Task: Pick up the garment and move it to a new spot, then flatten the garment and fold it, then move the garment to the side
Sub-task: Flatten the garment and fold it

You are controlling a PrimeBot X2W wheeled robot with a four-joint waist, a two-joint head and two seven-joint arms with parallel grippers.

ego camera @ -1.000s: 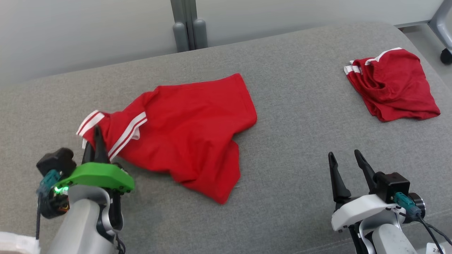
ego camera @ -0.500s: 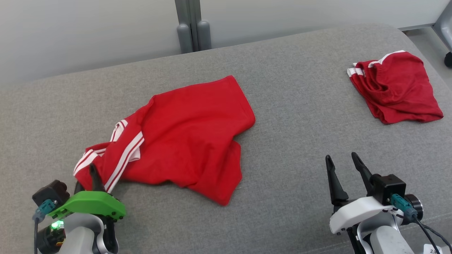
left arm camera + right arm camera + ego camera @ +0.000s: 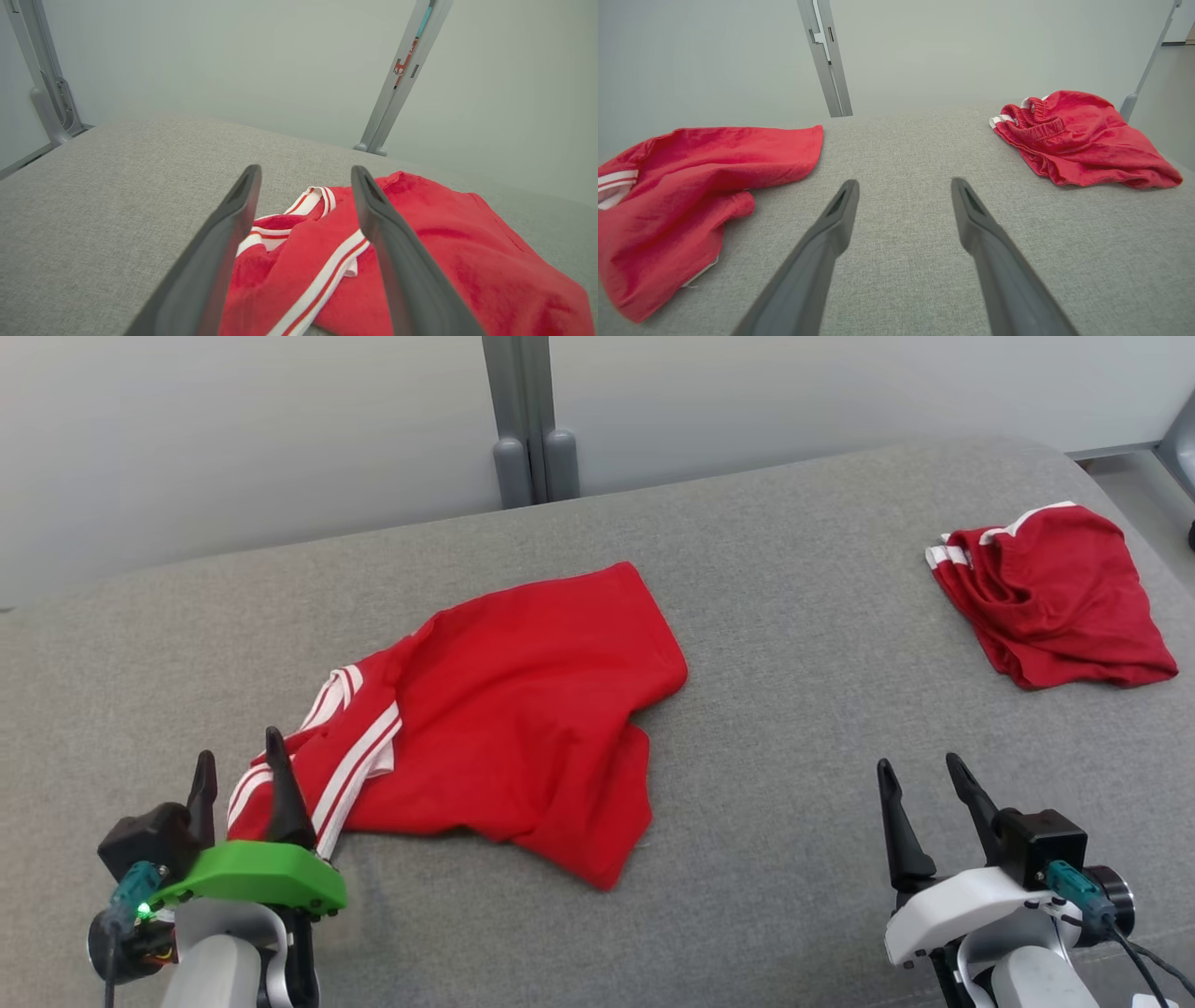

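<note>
Left pincer (image 3: pixel 238 748) agape at garment (image 3: pixel 523 709) edge

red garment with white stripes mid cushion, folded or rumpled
Rumpled, not folded: the red white-striped garment lies creased on the grey fabric surface, its striped edge bunched.

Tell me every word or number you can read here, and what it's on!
On the grey post, a red sticker: pale characters, too small and blurred to read.
On the spread red garment: white stripes, no writing to read.
On the bunched red garment: no writing to read either.
</note>
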